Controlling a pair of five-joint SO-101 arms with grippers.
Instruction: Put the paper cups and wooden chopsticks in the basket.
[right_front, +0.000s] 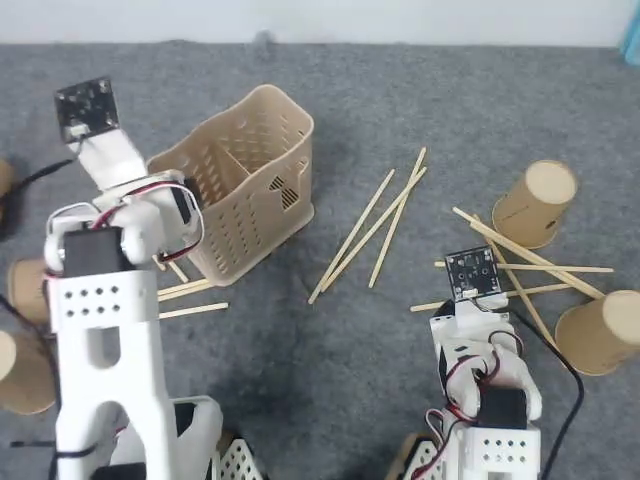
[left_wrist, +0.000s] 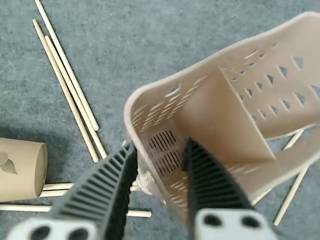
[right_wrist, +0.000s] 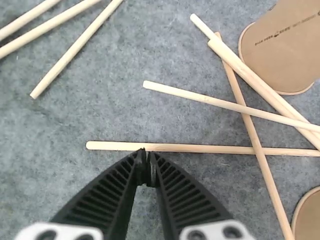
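1. Right now the left gripper (left_wrist: 160, 150) is closing on the basket (right_front: 250, 150). It straddles the end wall nearest its own arm, with one finger (left_wrist: 112, 185) outside the wall and the other down inside.
2. The basket is not sitting flat. It leans at a tilt on the grey mat (right_front: 400, 110), left of the middle of the table, and an inner partition (left_wrist: 235, 120) splits it in two.
3. The right gripper (right_wrist: 148, 167) is pinched closed with nothing between its fingers. Its tips are low over the mat, right at the side of one chopstick (right_wrist: 210, 148) that lies flat there.
4. That stick is part of a crossed pile of chopsticks (right_front: 520, 268) just ahead of the right arm.
5. Two paper cups flank that pile. The farther cup (right_front: 535, 203) sits at its far end with sticks running up against it, and the nearer cup (right_front: 600, 332) lies at the right edge of the table.
6. Three loose chopsticks (right_front: 372, 228) fan out in the middle of the mat, between the basket and the crossed pile and touching neither.
7. A few short-looking sticks (right_front: 195, 311) poke out by the foot of the basket, partly hidden under the left arm.
8. Over by the left edge there are more paper cups (right_front: 25, 290), half covered by that arm. From the left wrist, one of them (left_wrist: 20, 170) is seen lying on its side, close to some sticks.
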